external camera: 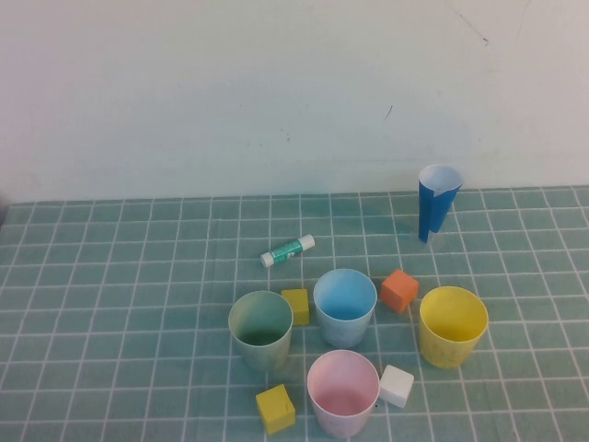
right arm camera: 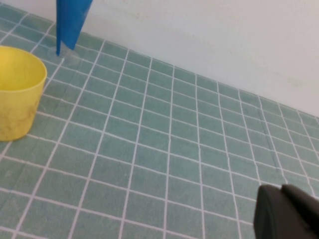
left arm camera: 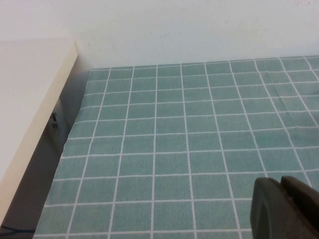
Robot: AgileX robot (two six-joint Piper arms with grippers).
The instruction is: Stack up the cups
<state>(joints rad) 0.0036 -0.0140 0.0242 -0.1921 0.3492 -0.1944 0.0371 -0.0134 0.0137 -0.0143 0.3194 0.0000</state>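
Four cups stand upright and unstacked on the green-gridded bench (external camera: pixel 110 276), all open side up and none nested. The green cup (external camera: pixel 261 330) sits at the left of the group, the blue cup (external camera: pixel 345 307) just to its right and slightly farther back, the yellow cup (external camera: pixel 453 326) at the right, and the pink cup (external camera: pixel 343 393) nearest the robot. A yellow cube (external camera: pixel 295 305) lies between the green and blue cups, an orange cube (external camera: pixel 399 289) between blue and yellow, a white cube (external camera: pixel 397 386) just beside the pink cup, and a second yellow cube (external camera: pixel 275 408) near the front. A glue stick (external camera: pixel 287 250) lies behind the group, and a blue cone (external camera: pixel 436 202) stands near the wall. Neither arm shows in the high view. The left claw (left arm camera: pixel 286 209) hangs over bare bench well away from the cups; the right claw (right arm camera: pixel 289 214) hangs to the side of the yellow cup. Only a dark edge of each shows, but both are clenched shut on nothing.
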